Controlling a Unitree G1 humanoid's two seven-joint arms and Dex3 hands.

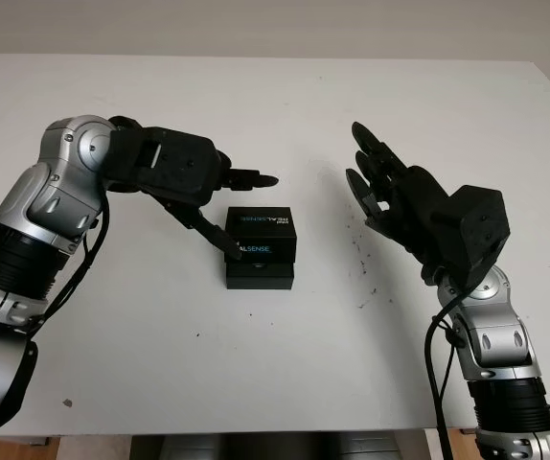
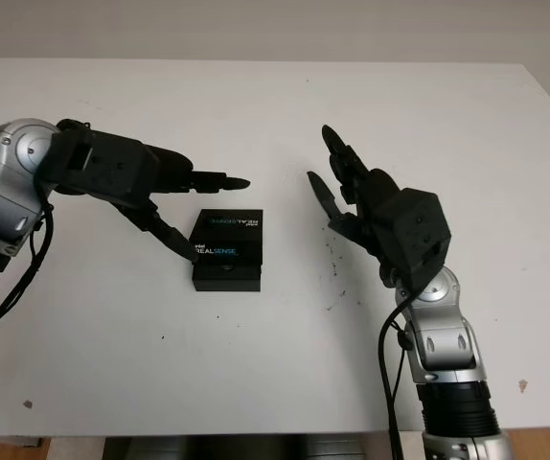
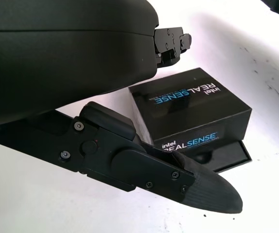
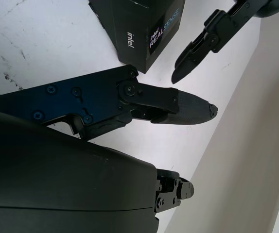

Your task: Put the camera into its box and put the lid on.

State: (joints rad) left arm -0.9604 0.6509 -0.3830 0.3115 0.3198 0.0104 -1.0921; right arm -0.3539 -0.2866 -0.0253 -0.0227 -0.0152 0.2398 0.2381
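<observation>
The left robot hand (image 3: pixel 178 111) is showing up close, its black shell taking up much of the picture. One finger (image 3: pixel 154 170) is reaching across toward a black box, its rounded tip lying just beside the box's base (image 3: pixel 229 155). A shorter finger stub (image 3: pixel 171 43) is poking out past the shell above the box. The hand is holding nothing. The lid (image 3: pixel 188 107), printed "intel REALSENSE" on top and side, is sitting on the base, shifted so that a strip of the base is sticking out along one edge. The box is resting on the white surface (image 3: pixel 42 204), which is carrying small dark specks.
</observation>
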